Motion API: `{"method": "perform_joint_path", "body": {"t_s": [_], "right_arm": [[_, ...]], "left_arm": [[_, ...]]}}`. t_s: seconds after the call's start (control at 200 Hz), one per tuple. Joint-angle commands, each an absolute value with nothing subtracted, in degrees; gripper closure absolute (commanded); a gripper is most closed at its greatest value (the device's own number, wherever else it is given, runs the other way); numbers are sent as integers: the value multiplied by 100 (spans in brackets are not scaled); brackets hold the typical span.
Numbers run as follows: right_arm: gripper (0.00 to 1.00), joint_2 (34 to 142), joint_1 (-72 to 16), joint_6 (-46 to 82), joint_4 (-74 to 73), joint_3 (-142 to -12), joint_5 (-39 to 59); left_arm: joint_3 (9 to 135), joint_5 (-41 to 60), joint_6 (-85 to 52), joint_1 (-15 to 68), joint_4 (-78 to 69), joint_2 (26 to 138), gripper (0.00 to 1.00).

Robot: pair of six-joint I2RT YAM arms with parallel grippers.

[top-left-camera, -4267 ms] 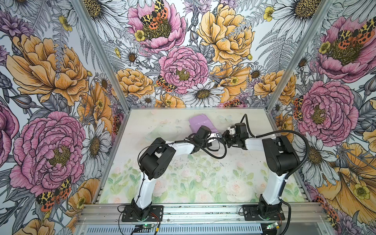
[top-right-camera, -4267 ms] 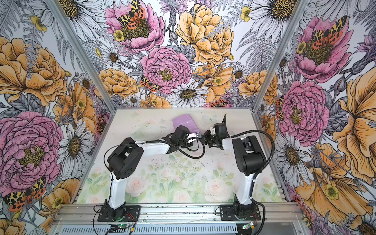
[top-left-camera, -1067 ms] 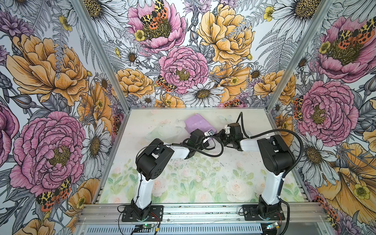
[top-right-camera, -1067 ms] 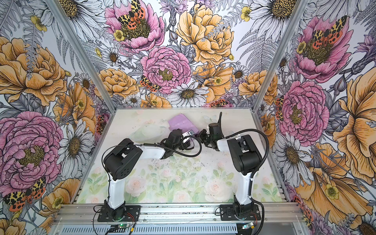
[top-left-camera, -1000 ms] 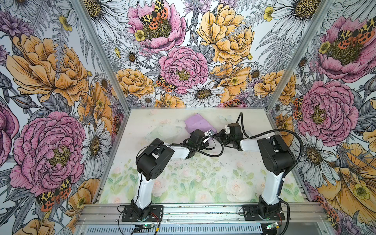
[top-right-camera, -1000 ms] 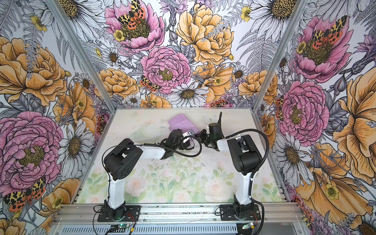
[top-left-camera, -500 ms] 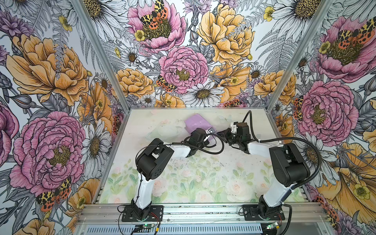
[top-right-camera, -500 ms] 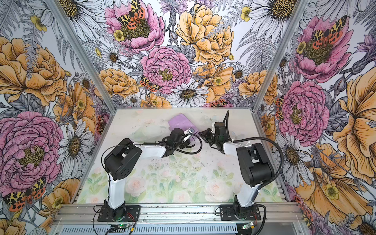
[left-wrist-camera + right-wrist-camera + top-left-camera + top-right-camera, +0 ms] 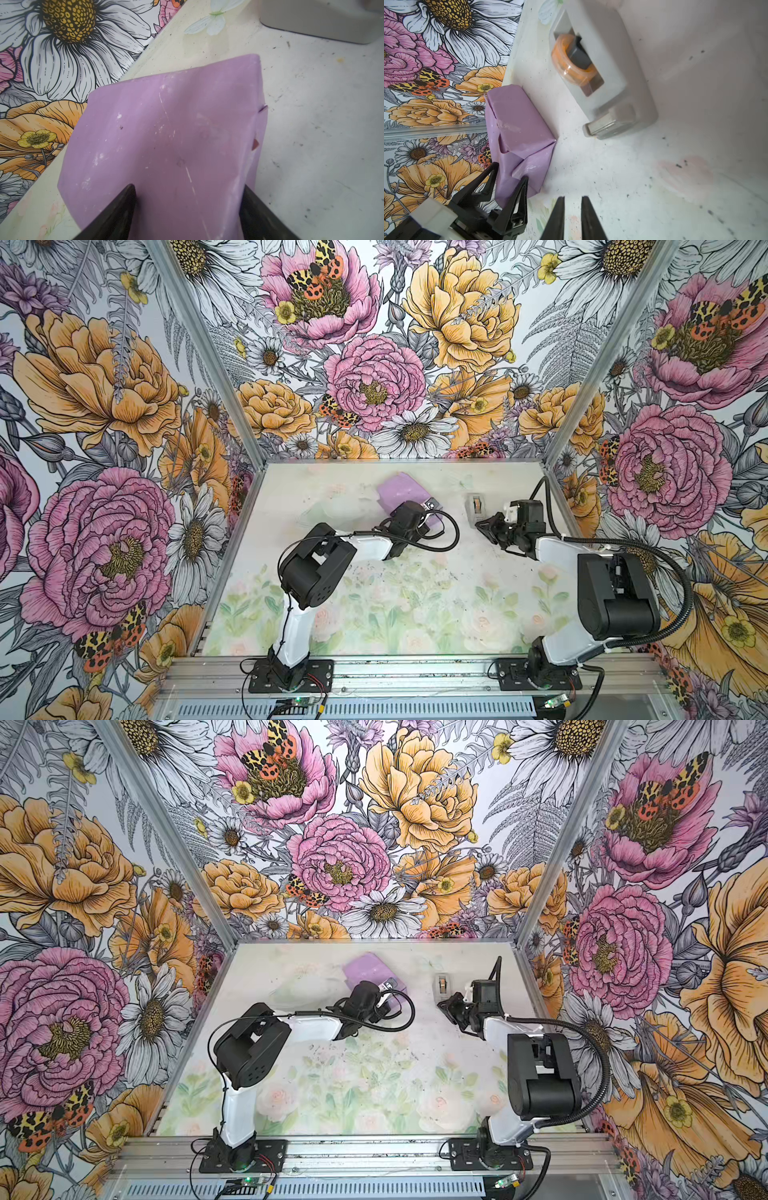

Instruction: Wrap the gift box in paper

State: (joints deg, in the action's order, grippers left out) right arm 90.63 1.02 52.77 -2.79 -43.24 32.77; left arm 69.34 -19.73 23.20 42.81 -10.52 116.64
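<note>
Gift box (image 9: pixel 400 494), a small flat squarish block under thin creased paper (image 9: pixel 409 489) that reads lilac, sits towards the back of the floral-printed table (image 9: pixel 374 614) in both top views. Change: the black right gripper (image 9: pixel 478 524) has left the parcel and swung out. It is now just beside the small grey tape dispenser (image 9: pixel 476 506), well apart from the box. My read is that this end is folded and tape comes next. The black left gripper (image 9: pixel 424 514) stays at the parcel's near end, fingertips hidden under its own wrist.

Left wrist view: the gift box (image 9: pixel 166 128) fills the frame, with the left gripper (image 9: pixel 189 188) jaws spread wide across it. Clamping or merely bracketing, I cannot tell. The box surface is not visible under the wrap. The dispenser (image 9: pixel 322 18) is cut off at the frame edge.

Right wrist view: the right gripper (image 9: pixel 572 200) fingers are a narrow slit apart and empty. The paper's end flaps (image 9: pixel 519 166) are folded in but not flat, with no tape visible on them. Whether the dispenser (image 9: pixel 612 87) has a free tape end is too small to make out.
</note>
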Motion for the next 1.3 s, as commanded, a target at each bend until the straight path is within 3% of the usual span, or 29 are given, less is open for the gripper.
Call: {"method": "perform_joint_path", "body": {"t_s": [0.0, 0.605, 0.926, 1.291], "right_arm": [[82, 8930, 135, 5089, -337, -4249, 3490], [79, 9329, 703, 4051, 551, -4576, 3885], [68, 9763, 882, 3828, 912, -4925, 4104], [65, 10511, 914, 3028, 1028, -5596, 4313]], "left_arm": [[6836, -1909, 1869, 4329, -316, 12073, 23], [6652, -1354, 1642, 4101, -651, 11976, 24], [6599, -1369, 1692, 4074, -645, 11941, 23], [6636, -1337, 1705, 4061, -650, 11963, 24]]}}
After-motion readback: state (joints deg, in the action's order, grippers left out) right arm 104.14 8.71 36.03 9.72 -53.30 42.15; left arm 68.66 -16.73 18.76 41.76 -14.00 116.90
